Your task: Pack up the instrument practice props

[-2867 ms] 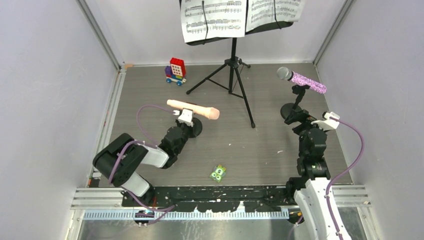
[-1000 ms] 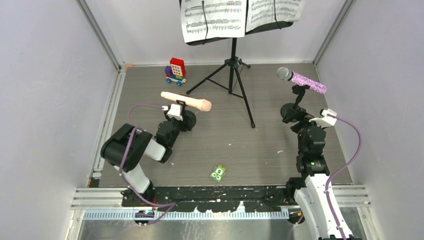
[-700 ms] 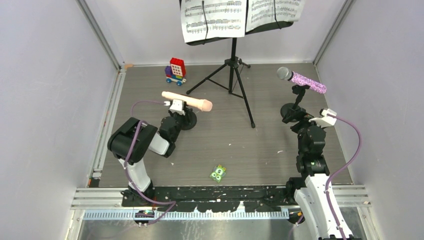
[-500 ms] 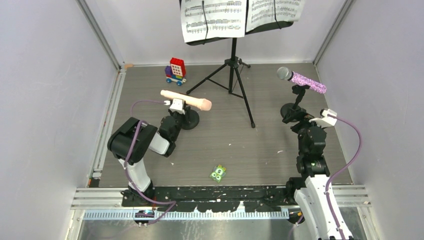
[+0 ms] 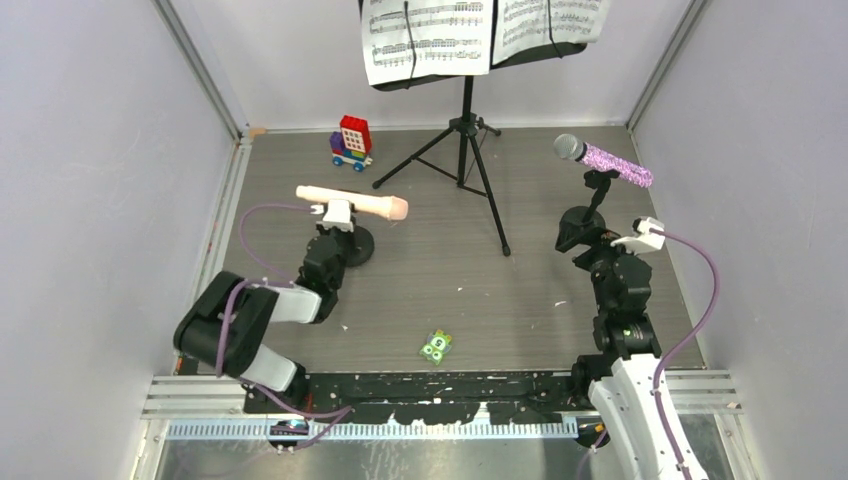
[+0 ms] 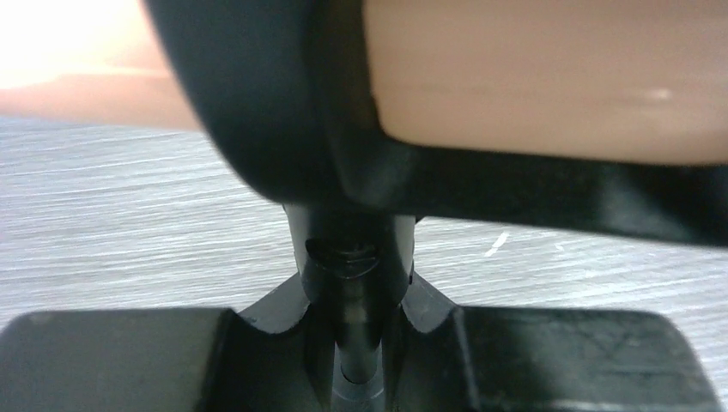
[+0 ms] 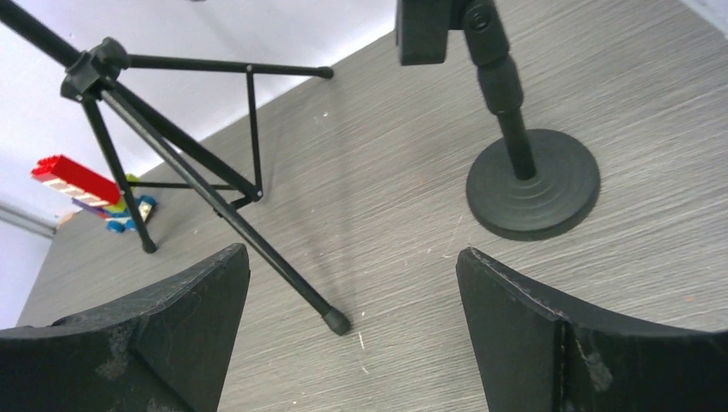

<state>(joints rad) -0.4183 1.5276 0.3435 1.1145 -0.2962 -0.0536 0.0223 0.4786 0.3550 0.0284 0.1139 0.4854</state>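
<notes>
Fingers (image 6: 120,360) of the left gripper (image 6: 356,348) are clamped on the stem of the left mount (image 6: 354,257), one on each side, high up near its top. Just above them the mount's clip cradles the pink mic (image 6: 549,77), which lies about level with its head toward the middle of the table (image 5: 470,300). From above, this mount is over the left half of the table, left of the stand (image 5: 467,130) and in front of the toy vehicle (image 5: 350,143). Whether its base touches the table cannot be told.

The right gripper (image 7: 352,257) is spread wide and holds nothing. Between its fingers (image 7: 558,343), nearer the left one, lies the foot of one stand leg. Ahead and slightly to the right stands the right mount (image 7: 532,184), upright on its round base and apart from both fingers. Its clip carries the glitter mic (image 5: 605,160), head toward the left. The stand is upright at the back, with the pages (image 5: 430,35) on its desk. A green piece (image 5: 436,346) lies near the front edge, between the arms.
</notes>
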